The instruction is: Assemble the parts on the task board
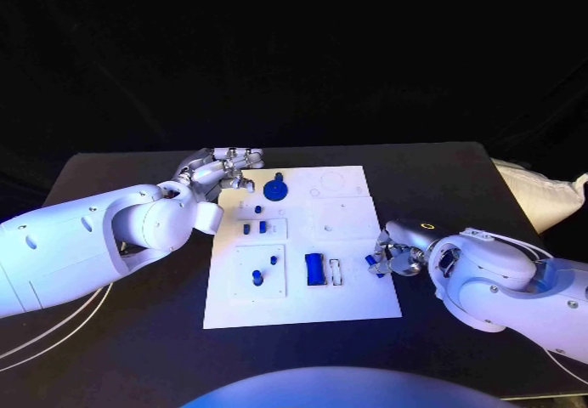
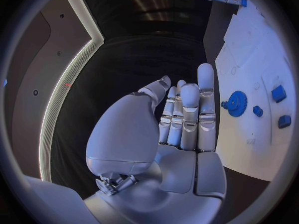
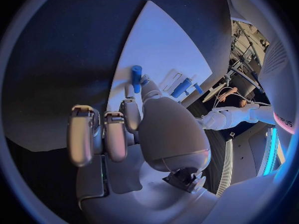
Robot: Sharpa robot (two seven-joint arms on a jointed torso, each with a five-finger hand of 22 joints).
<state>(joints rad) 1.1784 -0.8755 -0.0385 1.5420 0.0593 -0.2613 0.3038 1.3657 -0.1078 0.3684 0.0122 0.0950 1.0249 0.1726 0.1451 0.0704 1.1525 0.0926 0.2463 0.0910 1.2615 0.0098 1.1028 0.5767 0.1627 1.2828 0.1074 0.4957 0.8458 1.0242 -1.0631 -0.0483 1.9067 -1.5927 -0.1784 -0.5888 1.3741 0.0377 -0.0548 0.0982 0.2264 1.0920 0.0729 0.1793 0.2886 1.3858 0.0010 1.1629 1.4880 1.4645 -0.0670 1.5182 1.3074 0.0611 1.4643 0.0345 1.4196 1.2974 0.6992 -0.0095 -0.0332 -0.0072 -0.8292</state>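
The white task board (image 1: 355,302) lies in the middle of the black table. My right hand (image 1: 394,255) is at the board's right edge and pinches a small blue peg (image 3: 136,76) between thumb and a finger; the same peg (image 1: 371,260) sits just over the edge. My left hand (image 1: 227,170) hovers at the board's far left corner with straight fingers (image 2: 190,114), holding nothing. Close beside that hand, a blue gear (image 1: 276,189) (image 2: 235,103) lies on the board. A long blue block (image 1: 315,269) sits near the board's middle, left of the right hand.
Small blue pieces (image 1: 255,228) sit in the board's left column, one more (image 1: 257,276) nearer me and another (image 1: 258,209) farther off. Bare black table (image 1: 122,340) surrounds the board. A pale bag (image 1: 551,191) lies past the table's right edge.
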